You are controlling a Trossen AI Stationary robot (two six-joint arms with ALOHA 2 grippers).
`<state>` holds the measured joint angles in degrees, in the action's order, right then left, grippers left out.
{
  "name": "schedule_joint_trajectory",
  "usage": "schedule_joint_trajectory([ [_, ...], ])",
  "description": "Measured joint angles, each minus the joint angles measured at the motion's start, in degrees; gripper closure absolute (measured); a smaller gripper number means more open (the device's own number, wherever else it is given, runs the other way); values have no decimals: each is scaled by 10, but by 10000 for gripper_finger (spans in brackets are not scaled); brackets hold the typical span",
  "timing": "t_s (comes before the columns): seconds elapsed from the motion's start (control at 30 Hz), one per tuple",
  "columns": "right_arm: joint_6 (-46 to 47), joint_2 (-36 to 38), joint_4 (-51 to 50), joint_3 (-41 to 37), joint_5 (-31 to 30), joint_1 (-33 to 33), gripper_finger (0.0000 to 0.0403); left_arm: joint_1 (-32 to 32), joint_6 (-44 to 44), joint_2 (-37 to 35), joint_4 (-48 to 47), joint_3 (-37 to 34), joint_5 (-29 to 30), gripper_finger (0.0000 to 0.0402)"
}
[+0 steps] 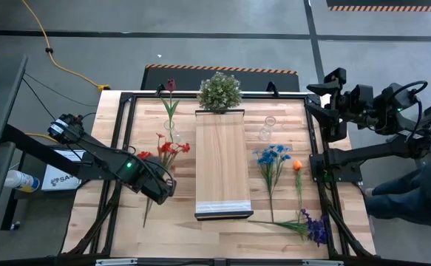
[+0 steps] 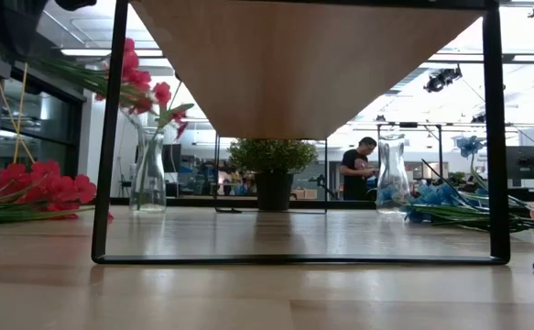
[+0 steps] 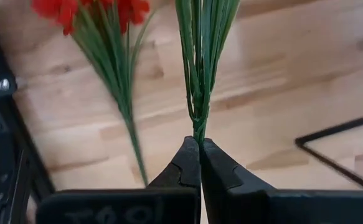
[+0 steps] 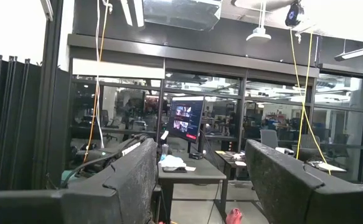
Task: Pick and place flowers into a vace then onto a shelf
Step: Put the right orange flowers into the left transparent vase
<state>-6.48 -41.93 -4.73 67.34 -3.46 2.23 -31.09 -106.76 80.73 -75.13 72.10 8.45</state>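
Note:
My left gripper (image 1: 162,193) (image 3: 199,144) is shut on a red flower (image 1: 175,148) (image 2: 140,78) over the table's left part, near the shelf (image 1: 221,162). A second red flower (image 1: 143,156) (image 3: 106,31) lies flat on the table beside it. A glass vase (image 1: 172,135) (image 2: 149,172) with a dark red flower (image 1: 171,86) stands farther back. Right of the shelf stands another glass vase (image 1: 267,129), and blue (image 1: 273,155), orange (image 1: 297,165) and purple (image 1: 317,227) flowers lie there. My right gripper (image 1: 332,90) (image 4: 200,186) waits open, raised at the far right. My left gripper pinches the flower's green stem (image 3: 198,127) between its two fingertips. The fingers come from above, pointing down. The flower is lifted clear of the table, and its leaves and red blooms (image 2: 140,78) reach away from the fingers toward the vase.
A bushy green potted plant (image 1: 219,90) stands at the shelf's far end. A black metal frame (image 1: 126,133) borders the tabletop and the shelf's legs (image 2: 109,183). A person's dark trouser legs show at the table's right edge.

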Motion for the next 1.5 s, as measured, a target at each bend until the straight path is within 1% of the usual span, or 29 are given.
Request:
schedule_joint_trajectory([
  [0.1,0,0,0,0,0,0,167,-5,-4,0,0,0,24,371],
  [0.2,0,0,0,0,0,0,167,-16,-16,0,-2,0,32,371],
  [0.3,0,0,0,0,0,0,167,-29,-41,0,-11,5,65,371],
  [0.63,0,0,0,0,0,0,167,-79,-121,0,-110,73,235,371],
  [1.03,0,0,-2,0,0,0,167,-80,-116,0,-125,83,445,371],
  [1.23,0,0,-2,0,0,0,167,-79,-87,0,-125,83,551,371],
  [1.33,0,0,-2,0,0,0,167,-79,-73,0,-124,83,595,371],
  [1.5,0,0,-2,0,0,0,167,-79,-38,0,-119,83,643,371],
])
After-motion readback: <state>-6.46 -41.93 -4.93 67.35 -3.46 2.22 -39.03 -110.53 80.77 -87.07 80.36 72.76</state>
